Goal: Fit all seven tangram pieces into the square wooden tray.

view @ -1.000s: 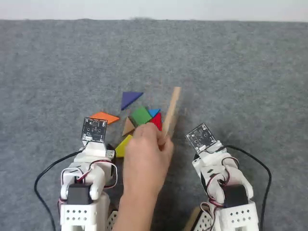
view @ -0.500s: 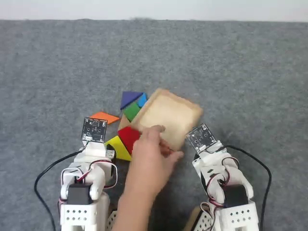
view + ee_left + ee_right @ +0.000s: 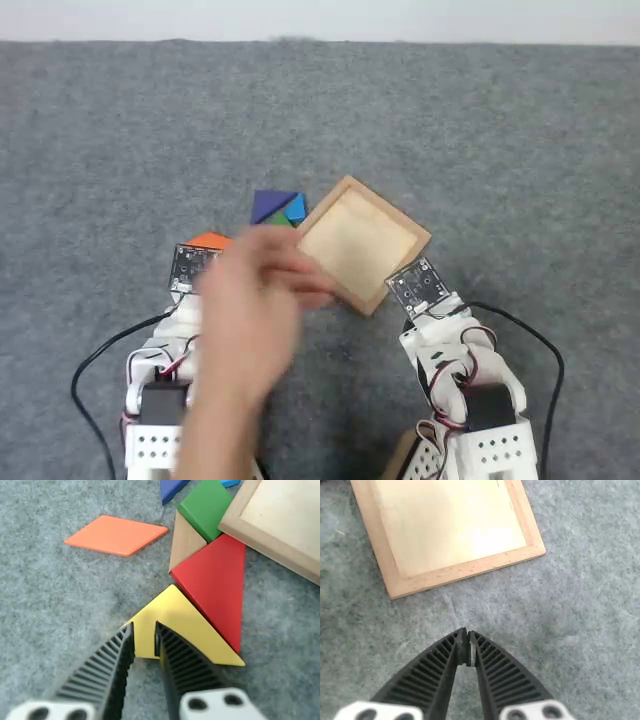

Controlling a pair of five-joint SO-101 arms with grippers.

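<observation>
Black ribbed left gripper (image 3: 144, 630): parted by a narrow gap, empty, poised over the near corner of the yellow triangle (image 3: 175, 625). Touching that, the red triangle (image 3: 215, 585); beyond, plain wooden triangle (image 3: 184, 542), green square (image 3: 206, 507), dark blue triangle (image 3: 171, 486), light blue triangle (image 3: 230, 482); orange parallelogram (image 3: 115, 534) apart to the left. Right gripper (image 3: 466, 632): closed on nothing, just near of the wooden tray (image 3: 465, 570). Tray flat, hollow side up, unfilled, judged ready to receive. Pieces clustered against its left edge, judged for the left arm's reach. Person's hand (image 3: 255, 300) above the cluster; contact not determinable.
</observation>
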